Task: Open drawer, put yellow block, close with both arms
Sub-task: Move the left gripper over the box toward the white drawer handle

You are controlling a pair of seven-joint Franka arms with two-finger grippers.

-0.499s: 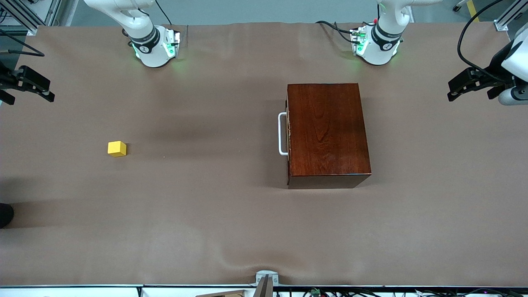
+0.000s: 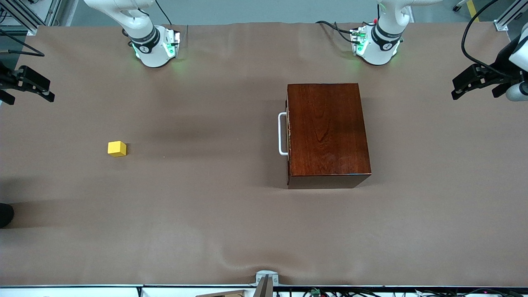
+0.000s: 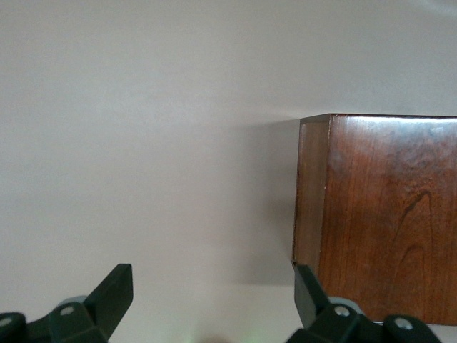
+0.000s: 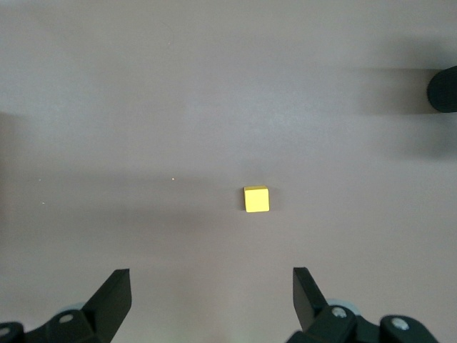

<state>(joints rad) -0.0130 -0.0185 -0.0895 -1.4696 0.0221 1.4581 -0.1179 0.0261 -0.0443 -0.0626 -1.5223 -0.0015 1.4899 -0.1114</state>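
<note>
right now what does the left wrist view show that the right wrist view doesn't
Only the left wrist view shows the dark wooden box, one corner and its glossy top, past the open left hand. Only the right wrist view shows the yellow block lying alone, ahead of the open right hand. Both show the brown table cover and nothing held.

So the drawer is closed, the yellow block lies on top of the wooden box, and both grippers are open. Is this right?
Not quite. The yellow block lies on the bare table, toward the right arm's end, well apart from the wooden box, as the front view shows. The rest holds: the drawer is closed, and the left gripper and right gripper are open.
</note>
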